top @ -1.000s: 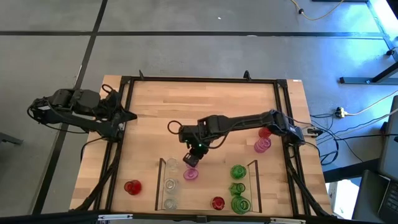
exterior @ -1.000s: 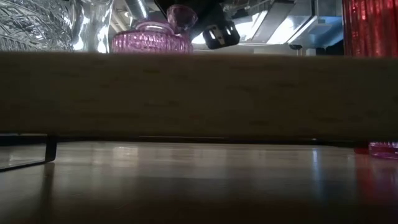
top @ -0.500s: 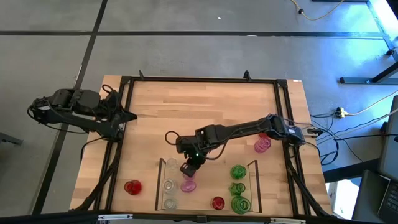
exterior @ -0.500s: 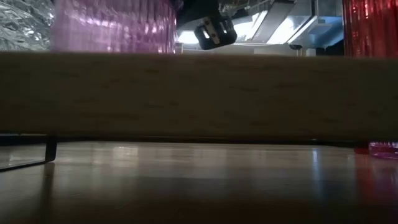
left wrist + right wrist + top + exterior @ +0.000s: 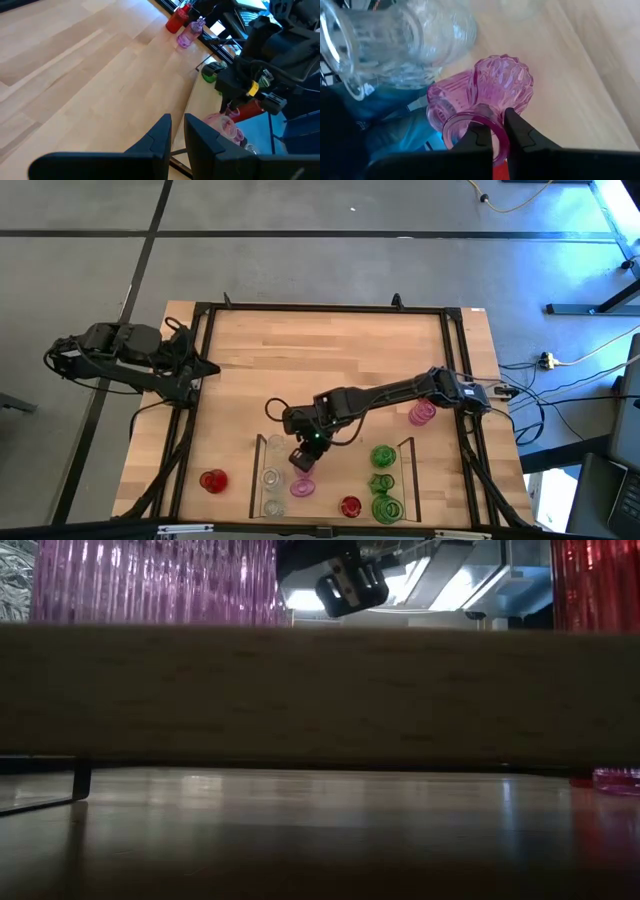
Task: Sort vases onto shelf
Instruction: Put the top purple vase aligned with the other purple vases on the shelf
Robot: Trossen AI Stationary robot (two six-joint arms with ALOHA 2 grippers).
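Note:
My right gripper (image 5: 301, 459) reaches over the shelf (image 5: 257, 472) and is shut on a pink narrow-necked vase (image 5: 502, 82). Its ribbed body fills the upper left of the low view (image 5: 155, 580). Clear vases (image 5: 272, 477) fill the column to its left, green vases (image 5: 383, 480) and a red one (image 5: 350, 506) stand to its right. A pink vase (image 5: 422, 413) and a red vase (image 5: 212, 480) stand outside the shelf. My left gripper (image 5: 177, 122) waits at the table's left edge, fingers nearly together, holding nothing. My right gripper pinches the mouth rim (image 5: 496, 131) of the pink narrow-necked vase, one finger (image 5: 479, 137) inside the mouth and one (image 5: 520, 134) outside. The fingers come from above, slanting down. The vase hangs below them, body toward the shelf floor; whether its base touches the wood I cannot tell.
A clear ribbed vase (image 5: 395, 40) stands close beside the held vase. The shelf's thin dark side rails (image 5: 408, 470) stand up from the table. A wooden bar (image 5: 320, 690) blocks the middle of the low view. The table's far half is bare wood (image 5: 320, 350).
My right gripper has carried the pink narrow-necked vase toward the table's near edge, into the shelf and slightly left. The vase now looms much larger in the low view.

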